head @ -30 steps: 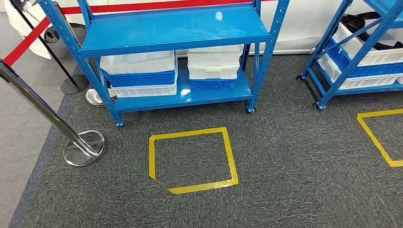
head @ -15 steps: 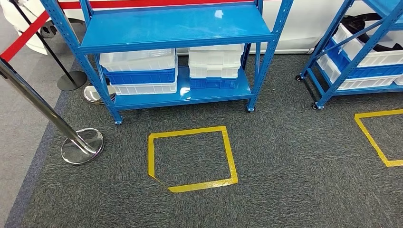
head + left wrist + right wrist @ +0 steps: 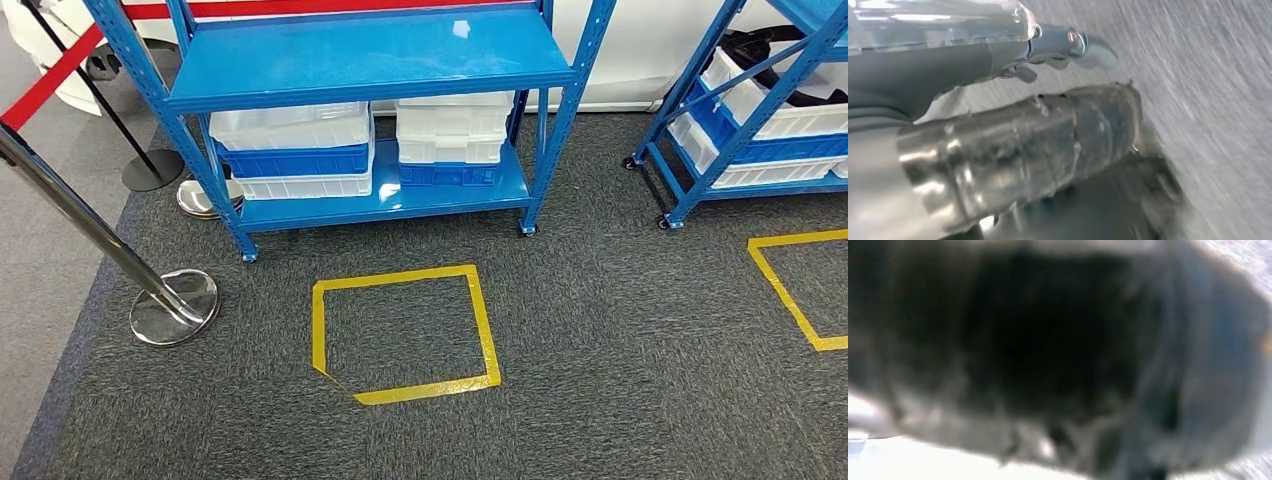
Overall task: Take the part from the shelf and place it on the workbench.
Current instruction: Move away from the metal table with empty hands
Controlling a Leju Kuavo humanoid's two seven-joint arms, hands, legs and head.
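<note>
The part itself cannot be picked out; it is presumably in one of the white and blue bins (image 3: 293, 150) stacked on the lower level of the blue shelf (image 3: 370, 55), but their contents are hidden by the level above and by their own walls, so which bin holds it is a guess; the bench is nowhere to be seen either. The likely trouble is in the approach: the yellow taped square (image 3: 400, 333) on the carpet looks like the standing mark, and stopping askew of it would leave the bins out of easy reach; the chrome post (image 3: 175, 305) and its red rope (image 3: 50, 75) stand near on the left and could be clipped. The left robot hand (image 3: 1013, 150) hangs over the carpet, blurred, and I cannot tell how far it is open; the right wrist view is a dark smear, so the right robot hand's state is likewise unreadable.
</note>
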